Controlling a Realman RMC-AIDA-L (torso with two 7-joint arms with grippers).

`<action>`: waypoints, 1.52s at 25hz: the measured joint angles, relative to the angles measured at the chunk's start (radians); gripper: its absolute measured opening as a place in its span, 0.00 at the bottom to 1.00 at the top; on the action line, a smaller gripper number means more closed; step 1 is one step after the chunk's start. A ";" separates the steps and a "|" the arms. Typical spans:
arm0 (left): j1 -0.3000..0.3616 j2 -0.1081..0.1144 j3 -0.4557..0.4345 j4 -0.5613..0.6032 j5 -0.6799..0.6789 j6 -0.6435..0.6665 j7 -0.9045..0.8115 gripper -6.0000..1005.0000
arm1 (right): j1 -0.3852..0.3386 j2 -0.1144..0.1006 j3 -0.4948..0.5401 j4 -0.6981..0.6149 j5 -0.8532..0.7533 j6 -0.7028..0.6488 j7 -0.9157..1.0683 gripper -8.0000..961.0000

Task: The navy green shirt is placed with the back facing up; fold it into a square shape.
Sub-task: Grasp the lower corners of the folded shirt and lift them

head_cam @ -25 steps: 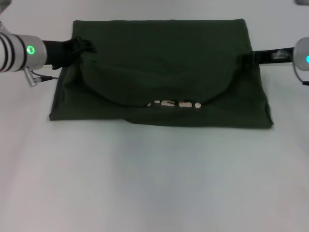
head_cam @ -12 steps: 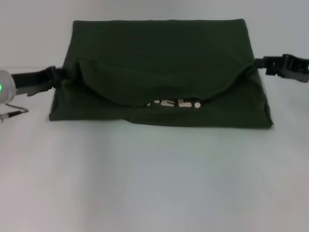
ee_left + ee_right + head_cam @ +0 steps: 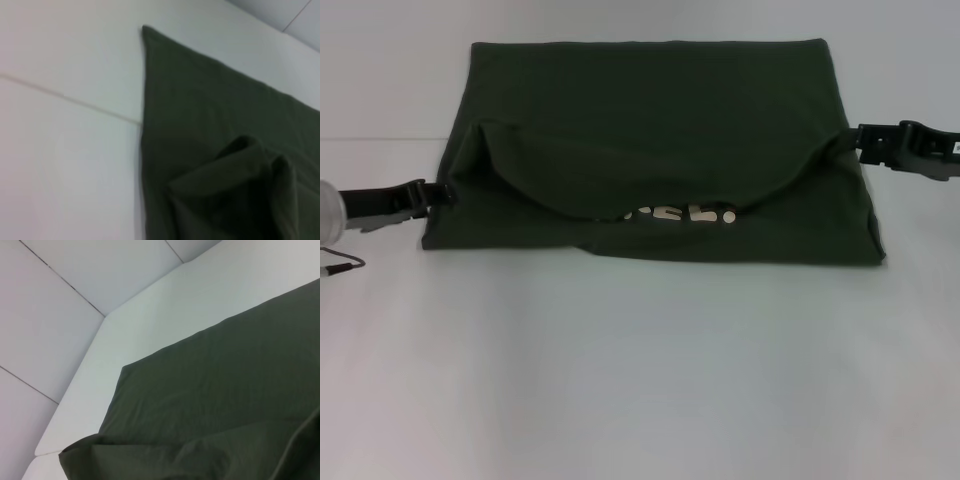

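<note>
Left claw (image 3: 438,193) has dropped nearer along the navy green shirt (image 3: 650,120); both claws' grip unclear.

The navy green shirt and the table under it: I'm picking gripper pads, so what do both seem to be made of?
The navy green shirt looks like soft, matte knit cloth, likely cotton: it sags in a curved fold and puckers in the left wrist view, with pale printed lettering peeking out. The table looks like a smooth, hard white board with a faint sheen, perhaps laminate; a thin seam crosses it.
</note>
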 joint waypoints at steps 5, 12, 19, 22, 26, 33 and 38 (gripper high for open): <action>-0.013 -0.001 0.009 -0.028 0.001 -0.025 -0.033 0.54 | 0.006 0.001 0.000 0.000 0.001 0.002 0.000 0.57; -0.024 0.000 0.012 -0.067 0.025 -0.072 -0.030 0.54 | 0.008 0.002 0.000 0.001 0.002 0.004 0.000 0.56; -0.025 -0.013 0.012 -0.070 0.055 -0.084 -0.032 0.53 | 0.007 0.003 0.000 0.006 0.003 0.005 0.000 0.55; -0.026 -0.015 0.012 -0.071 0.055 -0.078 -0.031 0.53 | 0.007 0.003 0.005 0.006 0.003 0.004 0.000 0.55; -0.028 -0.016 0.024 -0.070 0.057 -0.066 -0.035 0.53 | 0.004 0.003 0.018 0.007 0.003 0.001 0.000 0.54; -0.028 -0.028 0.037 -0.029 0.120 -0.071 -0.087 0.41 | 0.003 0.003 0.023 0.007 0.008 0.000 0.000 0.53; -0.028 -0.033 0.037 -0.021 0.128 -0.072 -0.089 0.22 | 0.006 0.003 0.023 0.007 0.009 -0.001 0.000 0.52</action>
